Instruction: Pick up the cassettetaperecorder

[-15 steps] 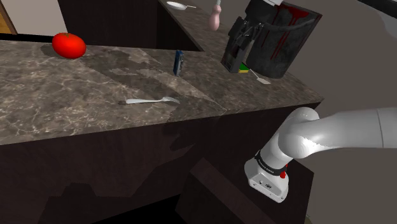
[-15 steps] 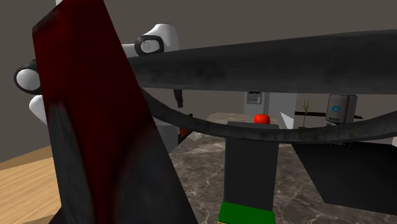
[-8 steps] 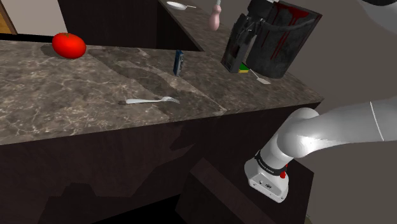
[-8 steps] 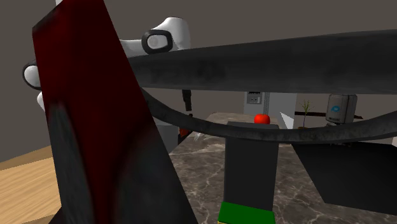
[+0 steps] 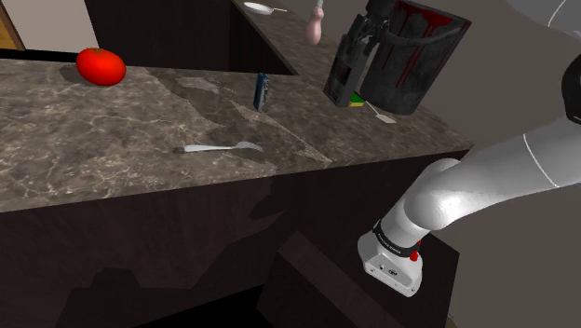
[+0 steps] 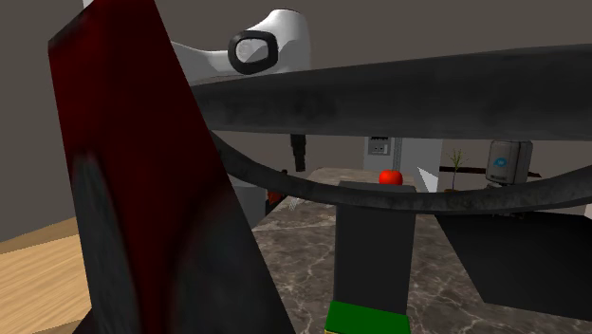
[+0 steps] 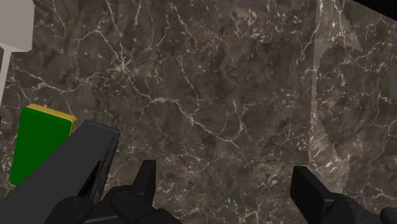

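The fingers stand wide apart and empty above the counter, just beside the tape recorder, presumably to straddle it.

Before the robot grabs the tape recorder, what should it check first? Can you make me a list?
1. Is the gripper open? ok: its fingers stand apart.
2. Is the gripper empty? ok: nothing is held.
3. Is the cassette tape recorder between the fingers? not ok: it sits outside one finger, and bare marble countertop lies between them.
4. Is the green sponge clear of the recorder? cannot tell: they overlap in the wrist view.
5. Is the gripper low enough to grasp? cannot tell.
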Robot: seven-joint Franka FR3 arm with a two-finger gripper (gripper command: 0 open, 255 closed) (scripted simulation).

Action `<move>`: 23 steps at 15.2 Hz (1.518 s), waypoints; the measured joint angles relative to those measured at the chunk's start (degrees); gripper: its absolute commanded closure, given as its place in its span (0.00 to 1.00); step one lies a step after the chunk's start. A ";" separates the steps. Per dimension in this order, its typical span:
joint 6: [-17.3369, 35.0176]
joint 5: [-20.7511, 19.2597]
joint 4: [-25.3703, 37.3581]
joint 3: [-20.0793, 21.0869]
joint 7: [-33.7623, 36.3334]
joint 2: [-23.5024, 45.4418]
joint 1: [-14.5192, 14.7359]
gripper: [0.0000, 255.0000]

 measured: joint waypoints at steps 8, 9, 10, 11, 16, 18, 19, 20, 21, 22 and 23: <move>-2.96 0.39 14.36 -8.14 -9.34 14.29 -2.39 0.00; -3.41 0.91 16.85 -9.30 -10.77 16.74 -2.85 0.00; -3.87 1.36 18.99 -10.45 -12.32 18.89 -3.45 0.00; -4.15 1.83 20.77 -11.15 -13.19 20.82 -3.84 0.00; -4.15 2.94 23.94 -12.73 -15.54 24.96 -5.00 0.00; -2.61 2.75 22.05 -12.71 -15.51 24.59 -4.99 0.00; -1.88 2.68 21.17 -12.66 -15.42 24.42 -4.95 0.00; -0.76 2.47 19.63 -12.60 -15.29 23.96 -4.90 0.00; -0.16 2.43 18.96 -12.61 -15.31 23.88 -4.91 0.00; 0.08 2.40 18.65 -12.59 -15.27 23.81 -4.90 1.00; 0.22 2.38 18.50 -12.58 -15.25 23.76 -4.89 1.00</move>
